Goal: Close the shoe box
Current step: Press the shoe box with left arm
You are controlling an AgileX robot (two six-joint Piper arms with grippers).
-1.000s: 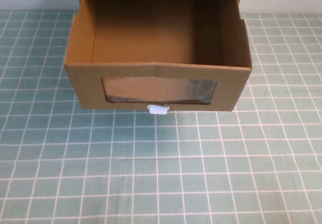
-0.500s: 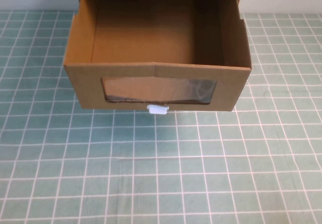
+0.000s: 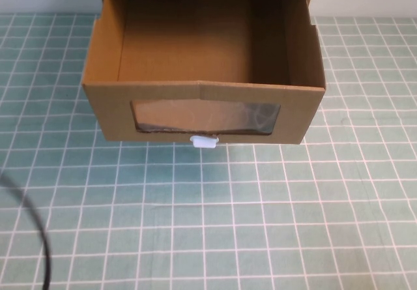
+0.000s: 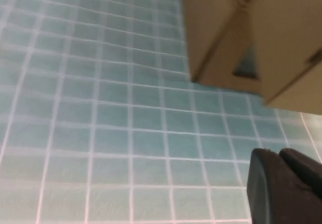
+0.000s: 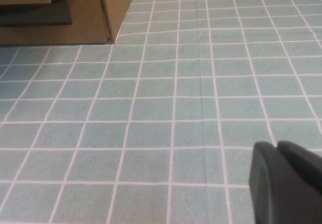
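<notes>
The shoe box (image 3: pixel 169 94) is a brown cardboard drawer-style box at the back middle of the table. Its drawer is pulled out toward me and is empty inside. It has a clear front window (image 3: pixel 206 116) with a small white pull tab (image 3: pixel 204 141) below it. Neither gripper shows in the high view. My left gripper (image 4: pixel 278 156) is shut and empty, low over the mat, apart from the box's corner (image 4: pixel 221 38). My right gripper (image 5: pixel 276 148) is shut and empty over the mat, well short of the box (image 5: pixel 85 17).
A teal mat with a white grid (image 3: pixel 260 225) covers the table in front of the box. A thin black cable (image 3: pixel 38 228) curves across the lower left of the high view. A pale wall stands behind the box.
A black cable has come into the lower left of the high view. The box has not moved.
</notes>
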